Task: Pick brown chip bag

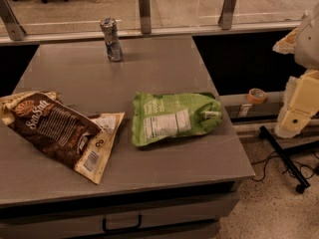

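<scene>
The brown chip bag (55, 128) lies flat on the left front of the grey table (164, 68). It is dark brown and crinkled, with cream edges, white script lettering, an orange shell logo and a barcode near its lower right corner. My gripper (298, 106) is part of the cream arm at the right edge of the view. It is off the table, well to the right of the bag, and touches nothing.
A green bag with a white nutrition label (174, 117) lies right of the brown bag. A dented can (111, 39) stands at the table's back. A tape roll (256, 95) sits on a ledge at right. A railing (144, 6) runs behind, and cables lie on the floor.
</scene>
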You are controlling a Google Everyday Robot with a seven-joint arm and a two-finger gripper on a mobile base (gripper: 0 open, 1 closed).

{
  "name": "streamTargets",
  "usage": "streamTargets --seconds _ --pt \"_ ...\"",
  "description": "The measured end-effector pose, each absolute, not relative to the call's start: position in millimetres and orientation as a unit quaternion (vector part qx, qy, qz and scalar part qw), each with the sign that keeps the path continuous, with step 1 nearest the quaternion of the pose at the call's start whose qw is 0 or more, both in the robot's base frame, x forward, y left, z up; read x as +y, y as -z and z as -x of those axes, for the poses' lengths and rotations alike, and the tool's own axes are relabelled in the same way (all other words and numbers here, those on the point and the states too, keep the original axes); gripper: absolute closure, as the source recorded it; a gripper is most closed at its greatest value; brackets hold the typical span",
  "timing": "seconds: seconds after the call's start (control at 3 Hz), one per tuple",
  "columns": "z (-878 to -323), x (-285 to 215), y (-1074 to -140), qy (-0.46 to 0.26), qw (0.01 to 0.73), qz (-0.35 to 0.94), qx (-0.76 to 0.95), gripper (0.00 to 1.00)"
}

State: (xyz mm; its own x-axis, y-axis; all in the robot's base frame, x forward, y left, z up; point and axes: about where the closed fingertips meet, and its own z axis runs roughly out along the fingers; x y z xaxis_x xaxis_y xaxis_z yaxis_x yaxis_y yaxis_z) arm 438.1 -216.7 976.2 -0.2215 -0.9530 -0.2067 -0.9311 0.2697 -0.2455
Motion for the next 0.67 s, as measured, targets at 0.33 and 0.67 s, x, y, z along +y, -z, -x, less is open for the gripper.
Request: streamTargets --seconds 0.33,0.67 --pt "-438 -215 -977 0.033 0.163 0.603 0.78 0.0" --pt "-433 -179 -973 -0.004 0.181 0.613 0.769 0.0"
